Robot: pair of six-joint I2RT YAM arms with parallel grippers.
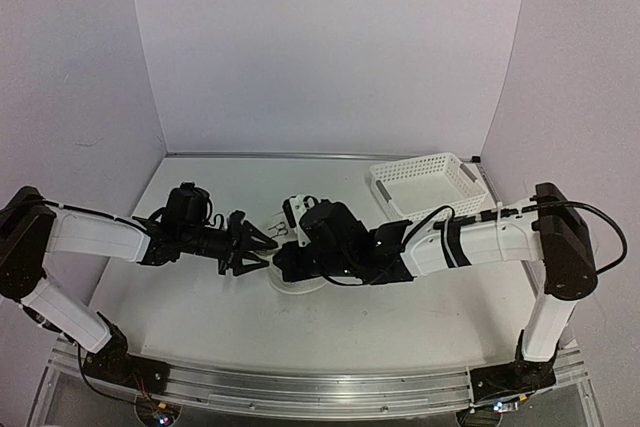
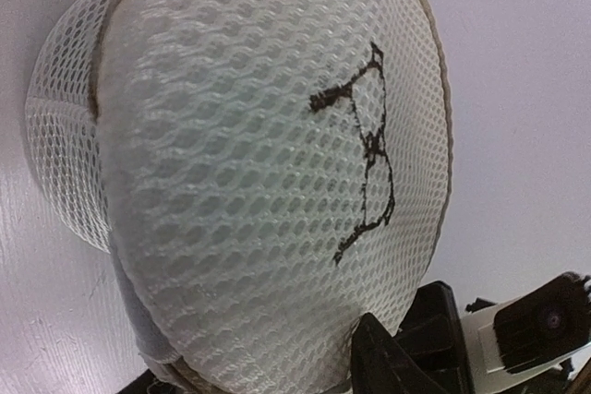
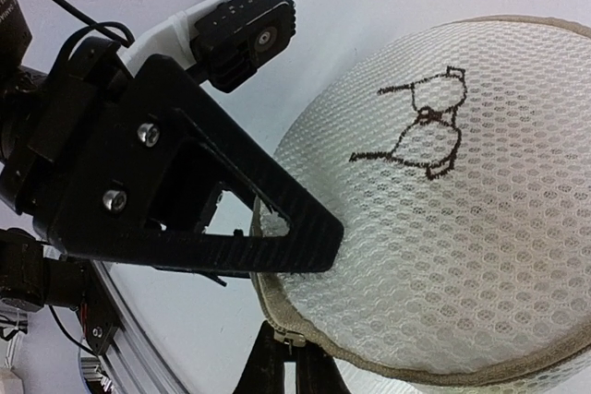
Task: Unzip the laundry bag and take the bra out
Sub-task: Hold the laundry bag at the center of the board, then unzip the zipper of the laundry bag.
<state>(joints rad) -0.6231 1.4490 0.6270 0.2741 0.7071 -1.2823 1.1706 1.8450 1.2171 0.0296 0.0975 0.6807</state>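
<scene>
**Table** (image 1: 190, 302): white, walled on three sides. In the overhead view I see bare surface at lower left and lower centre, which I judge the best room for drawing a hand back.

**Perforated basket** (image 1: 428, 182): white and rectangular, at upper right of the overhead frame, well apart from the work. Its near rim lies close to the right forearm, an edge to mind if I swing that arm.

**Laundry bag** (image 3: 443, 256): a round white mesh drum at the table's centre, between both hands and mostly hidden under the right one from overhead. Its flat face, bearing the black bra pictogram (image 3: 417, 131), shows in both wrist views. I see no opening and no bra, so I judge the unzip step to be in hand and barely begun.

**Left hand** (image 1: 262, 247): reaches in from the left of the overhead frame. In the right wrist view the tip of one finger (image 3: 231, 219) rests on the bag's rim. The hand is about half open, though I cannot tell whether it is still closing. I take its role as bracing.

**Right hand** (image 3: 290, 350): sits at the bottom of its own view with fingers drawn nearly together, apparently pinching the tab.

**Tan zip band** (image 3: 273, 313): circles the rim.

**Zip tab** (image 3: 288, 339): small, on the band, just beside the left fingertip.

**Next move**, as I judge it: draw the tab along the band, following the curve away from the left finger, where the rim is freer. The bag looks light and may drag unless it is held.
</scene>
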